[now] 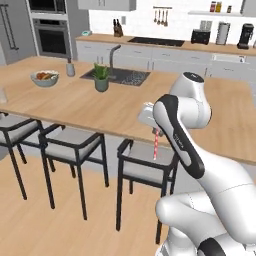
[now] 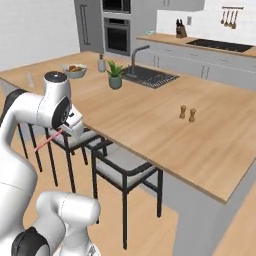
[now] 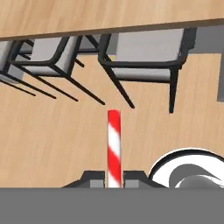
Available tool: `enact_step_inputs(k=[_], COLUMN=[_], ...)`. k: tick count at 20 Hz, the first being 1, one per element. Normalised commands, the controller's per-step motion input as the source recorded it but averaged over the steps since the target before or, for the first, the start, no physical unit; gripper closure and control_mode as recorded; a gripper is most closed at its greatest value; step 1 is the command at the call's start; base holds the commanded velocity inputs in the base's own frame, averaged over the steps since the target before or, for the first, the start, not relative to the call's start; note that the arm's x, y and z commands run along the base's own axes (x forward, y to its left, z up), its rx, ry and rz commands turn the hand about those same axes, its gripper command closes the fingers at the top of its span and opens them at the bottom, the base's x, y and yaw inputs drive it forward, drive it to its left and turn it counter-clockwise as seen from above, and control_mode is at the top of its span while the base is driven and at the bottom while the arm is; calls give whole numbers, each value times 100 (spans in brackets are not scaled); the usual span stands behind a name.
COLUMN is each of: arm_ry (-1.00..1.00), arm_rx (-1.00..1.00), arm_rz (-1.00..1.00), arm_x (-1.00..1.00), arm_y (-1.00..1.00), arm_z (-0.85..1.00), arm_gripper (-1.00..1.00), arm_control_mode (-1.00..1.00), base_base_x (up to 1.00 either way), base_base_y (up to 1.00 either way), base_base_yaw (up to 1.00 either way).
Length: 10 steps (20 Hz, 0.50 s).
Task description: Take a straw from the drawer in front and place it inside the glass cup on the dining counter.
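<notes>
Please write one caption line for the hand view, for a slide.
Gripper shut on the red-and-white straw, pointing at the wood floor beside black-framed stools under the dining counter.

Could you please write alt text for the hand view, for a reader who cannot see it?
A red-and-white striped straw is held between the gripper's two dark fingertips and points away from the camera. Beyond it are the wooden floor, black-framed stools with grey seats, and the light-wood edge of the dining counter.
</notes>
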Motion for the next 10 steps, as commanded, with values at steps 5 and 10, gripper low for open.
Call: enact_step_inputs(k=[5, 10], arm_ry=[0, 0], arm_rx=[0, 0], arm_rz=[0, 0], arm_x=[0, 0], arm_y=[0, 0], arm_z=[0, 0], arm_gripper=[100, 100], arm_control_mode=[100, 100], base_base_x=[13, 9], base_base_y=[100, 100], base_base_yaw=[-23, -22])
